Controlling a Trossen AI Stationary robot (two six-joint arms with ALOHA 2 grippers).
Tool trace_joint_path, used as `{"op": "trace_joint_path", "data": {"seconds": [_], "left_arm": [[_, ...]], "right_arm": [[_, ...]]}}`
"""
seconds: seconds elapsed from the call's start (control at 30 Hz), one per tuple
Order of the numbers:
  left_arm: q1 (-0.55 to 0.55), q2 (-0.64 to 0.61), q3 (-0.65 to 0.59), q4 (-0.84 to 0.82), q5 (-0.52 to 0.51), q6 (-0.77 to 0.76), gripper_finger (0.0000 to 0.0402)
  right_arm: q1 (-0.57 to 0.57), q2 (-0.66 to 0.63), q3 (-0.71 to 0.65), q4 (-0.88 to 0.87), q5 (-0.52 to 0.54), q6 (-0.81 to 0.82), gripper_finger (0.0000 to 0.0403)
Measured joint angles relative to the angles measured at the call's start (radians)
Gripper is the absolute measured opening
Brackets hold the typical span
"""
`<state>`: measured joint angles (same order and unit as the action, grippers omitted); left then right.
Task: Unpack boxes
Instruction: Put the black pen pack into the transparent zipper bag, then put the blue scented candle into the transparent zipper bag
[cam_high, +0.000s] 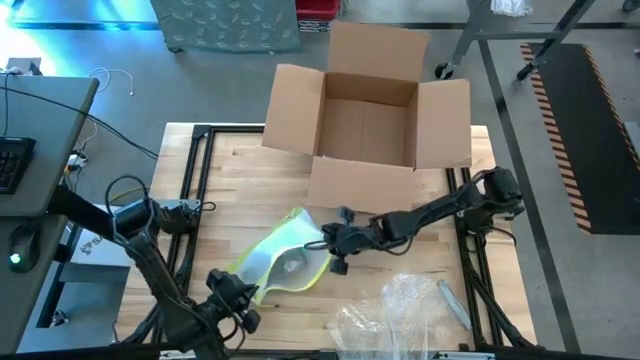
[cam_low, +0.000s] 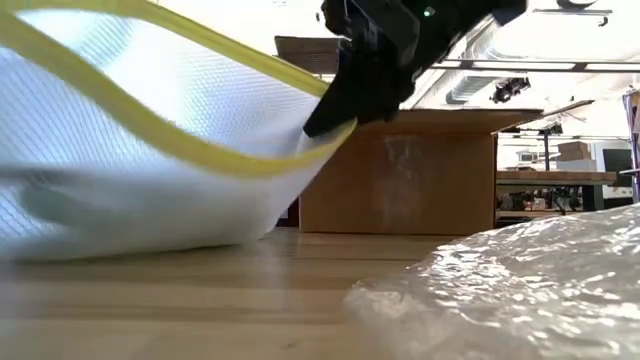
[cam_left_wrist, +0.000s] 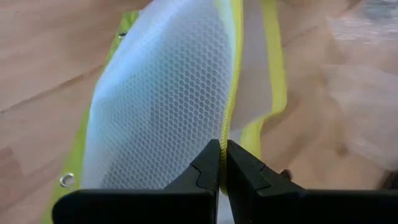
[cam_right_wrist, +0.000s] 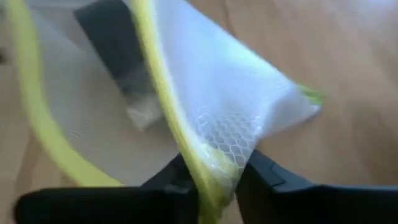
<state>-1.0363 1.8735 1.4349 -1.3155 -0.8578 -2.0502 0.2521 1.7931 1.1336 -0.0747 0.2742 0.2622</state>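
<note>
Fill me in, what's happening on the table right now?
Both arms have hold of the clear mesh pouch with the yellow edge, mid-table in front of the open cardboard box. The left gripper is shut on the yellow edge at the near end; the right gripper has the opposite corner between its jaws, lifting that end off the wood. Something dark shows inside the pouch. The box looks empty, and crinkly plastic film lies nearby on the right.
</note>
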Motion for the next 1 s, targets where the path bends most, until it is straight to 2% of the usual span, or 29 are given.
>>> {"op": "trace_joint_path", "data": {"seconds": [0.13, 0.27, 0.37, 0.47, 0.63, 0.73, 0.87, 0.93, 1.0], "left_arm": [[0.046, 0.028, 0.0, -0.071, 0.034, -0.015, 0.0], [0.093, 0.026, 0.0, -0.147, 0.076, 0.023, 0.0], [0.132, 0.021, 0.0, -0.202, 0.085, 0.058, 0.0], [0.172, 0.019, 0.0, -0.22, 0.102, 0.103, 0.0], [0.221, 0.02, 0.0, -0.212, 0.137, 0.178, 0.002], [0.227, 0.02, 0.0, -0.221, 0.143, 0.173, 0.0053], [0.223, -0.007, 0.0, -0.232, 0.195, 0.028, 0.0109], [0.22, -0.045, 0.004, -0.23, 0.228, -0.014, 0.0134], [0.211, -0.082, 0.027, -0.227, 0.208, -0.022, 0.0155]], "right_arm": [[-0.031, -0.001, 0.018, 0.075, -0.173, -0.071, 0.0115], [-0.034, -0.01, 0.113, 0.076, -0.401, -0.273, 0.0134], [-0.035, -0.025, 0.207, -0.024, -0.441, -0.427, 0.0135], [-0.053, -0.05, 0.312, -0.146, -0.393, -0.535, 0.0135], [-0.087, -0.071, 0.478, -0.406, -0.185, -0.538, 0.0135], [-0.114, -0.073, 0.539, -0.568, -0.096, -0.473, 0.0135], [-0.181, -0.074, 0.56, -0.753, -0.08, -0.465, 0.0135], [-0.226, -0.072, 0.56, -0.826, -0.026, -0.473, 0.0135], [-0.284, -0.072, 0.56, -0.881, 0.042, -0.48, 0.0135]]}}
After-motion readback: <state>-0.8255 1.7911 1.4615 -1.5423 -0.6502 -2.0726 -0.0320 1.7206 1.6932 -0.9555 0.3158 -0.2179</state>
